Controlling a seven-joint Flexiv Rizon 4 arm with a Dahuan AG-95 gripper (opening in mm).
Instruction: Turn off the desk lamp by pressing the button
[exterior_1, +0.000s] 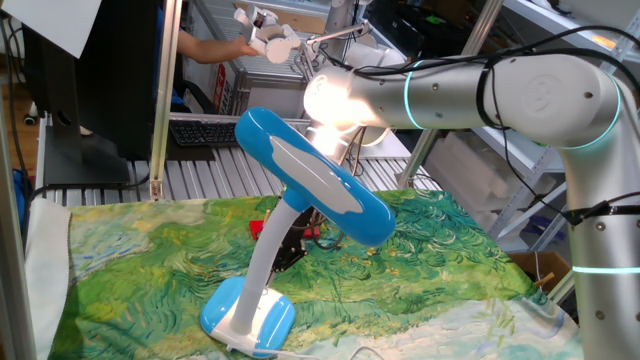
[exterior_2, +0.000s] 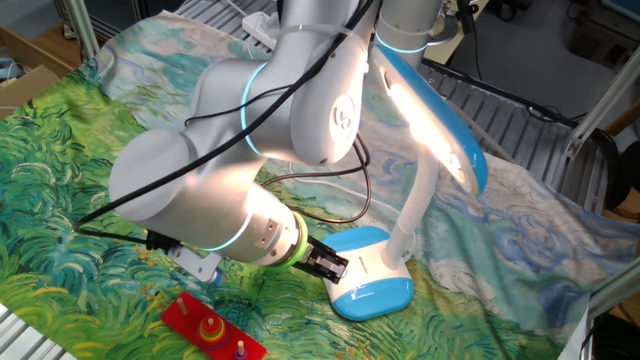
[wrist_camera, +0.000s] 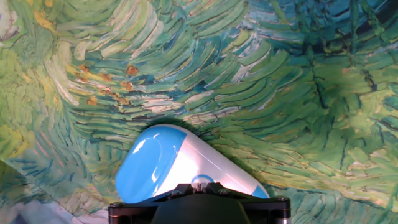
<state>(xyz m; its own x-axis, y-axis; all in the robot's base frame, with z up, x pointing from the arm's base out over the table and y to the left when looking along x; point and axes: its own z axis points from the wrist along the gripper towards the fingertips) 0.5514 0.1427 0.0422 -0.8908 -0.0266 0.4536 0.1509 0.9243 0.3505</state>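
One fixed view: the desk lamp (exterior_1: 300, 190) is standing center frame on the painted cloth surface (exterior_1: 150, 260), glowing. Other fixed view: the gripper (exterior_2: 330, 265), jaws together, is nosing its base (exterior_2: 372, 285). Hand view: base bottom center, rigid slick plastic, probably light, so press gently, straight down.

The lamp (exterior_2: 400, 200) crowds the middle of the cloth (exterior_2: 60, 200): its lit head (exterior_2: 440, 130) slants high over the base (exterior_2: 372, 275), leaving a low gap beneath, bounded by the curved neck (exterior_2: 415, 205). The gripper (exterior_2: 330, 263) sits at the base's near end, its shut fingers over the top. A red toy (exterior_2: 210, 328) lies just beside the arm (exterior_2: 230, 170) near the cloth's edge. A cable (exterior_2: 330, 185) loops between arm and neck. Bare cloth lies open on the far side of the base
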